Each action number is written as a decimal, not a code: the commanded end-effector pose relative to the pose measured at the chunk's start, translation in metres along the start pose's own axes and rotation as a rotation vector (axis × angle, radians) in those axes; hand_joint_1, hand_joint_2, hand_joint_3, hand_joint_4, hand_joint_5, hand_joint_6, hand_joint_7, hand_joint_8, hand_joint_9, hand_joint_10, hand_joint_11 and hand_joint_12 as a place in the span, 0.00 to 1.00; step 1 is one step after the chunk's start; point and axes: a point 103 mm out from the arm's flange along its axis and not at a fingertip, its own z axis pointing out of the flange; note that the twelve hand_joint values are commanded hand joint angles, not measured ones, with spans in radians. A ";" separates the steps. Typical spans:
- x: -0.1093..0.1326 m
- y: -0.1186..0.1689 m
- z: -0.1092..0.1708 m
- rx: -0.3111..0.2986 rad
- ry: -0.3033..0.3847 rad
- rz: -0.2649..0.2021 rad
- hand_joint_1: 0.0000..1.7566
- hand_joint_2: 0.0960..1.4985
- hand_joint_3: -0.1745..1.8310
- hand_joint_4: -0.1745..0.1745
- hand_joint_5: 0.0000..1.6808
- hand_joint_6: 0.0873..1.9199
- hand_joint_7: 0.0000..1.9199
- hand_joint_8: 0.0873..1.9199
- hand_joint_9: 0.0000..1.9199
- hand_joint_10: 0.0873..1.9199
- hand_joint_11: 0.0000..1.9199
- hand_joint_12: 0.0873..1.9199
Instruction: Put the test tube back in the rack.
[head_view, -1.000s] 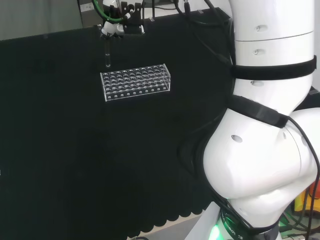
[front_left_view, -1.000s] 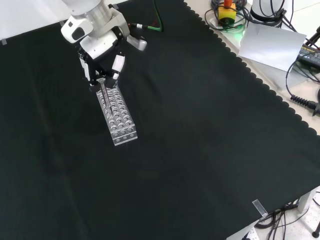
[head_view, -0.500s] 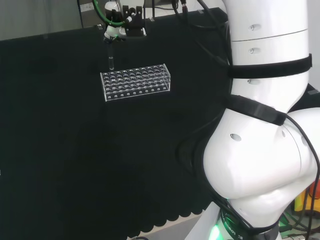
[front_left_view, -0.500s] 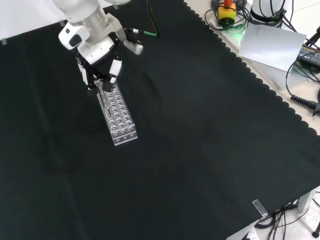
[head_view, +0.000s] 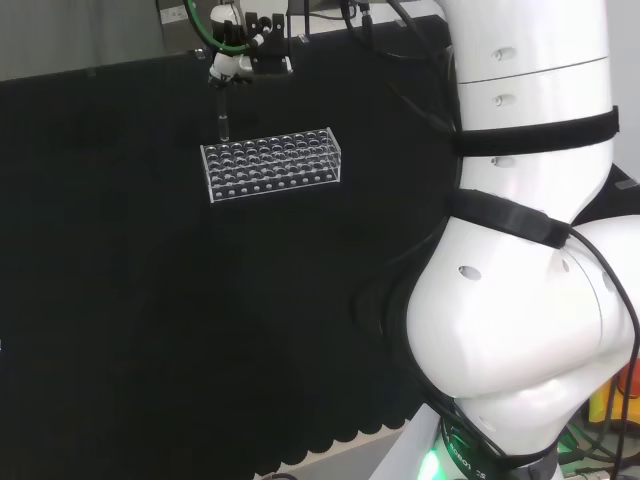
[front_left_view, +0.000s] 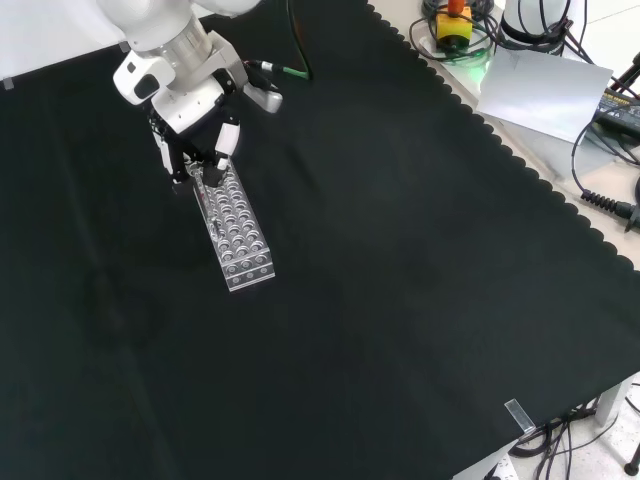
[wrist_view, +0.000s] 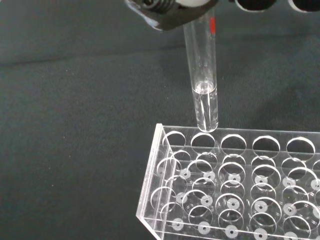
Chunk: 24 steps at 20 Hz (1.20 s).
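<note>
- At the near side of the head view stand the arm's own white links (head_view: 520, 300), big at the right, with the black cloth of the desk (head_view: 150, 350) spread bare to their left.
- Farther off on the cloth sits a clear rack (head_view: 271, 164) with rows of round holes; the front view shows it as a long narrow block (front_left_view: 236, 236) running away from the camera toward the robot hand.
- Beyond the rack's left end in the head view, the robot hand (head_view: 236, 40) hangs near the far edge of the desk, with a green cable looping beside it.
- From the front, the robot hand (front_left_view: 185, 95) comes in from the top, and its black and white fingers (front_left_view: 227, 140) reach down over the rack's far end.
- Its fingers are pinched on the upper part of a clear test tube (wrist_view: 203, 85), which hangs upright.
- Seen from the wrist, the tube holds some clear liquid in its lower part and bears a small red mark near the top.
- Its rounded bottom is just above the edge row of the rack (wrist_view: 235, 185), at the second hole from the corner; whether it has entered the hole I cannot tell.
- As the head view has it, the test tube (head_view: 222, 112) hangs just past the rack's back left corner.
</note>
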 end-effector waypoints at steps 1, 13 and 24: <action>0.002 0.002 0.006 0.013 -0.010 -0.005 0.70 0.66 0.00 0.00 0.90 0.00 0.94 0.12 0.87 0.15 0.63 0.46; 0.001 -0.001 0.020 0.042 -0.011 -0.014 0.70 0.66 0.00 0.00 0.91 0.00 0.94 0.12 0.87 0.15 0.63 0.46; 0.002 0.003 0.034 0.071 -0.022 -0.016 0.70 0.66 0.00 0.00 0.91 0.00 0.94 0.12 0.87 0.15 0.63 0.46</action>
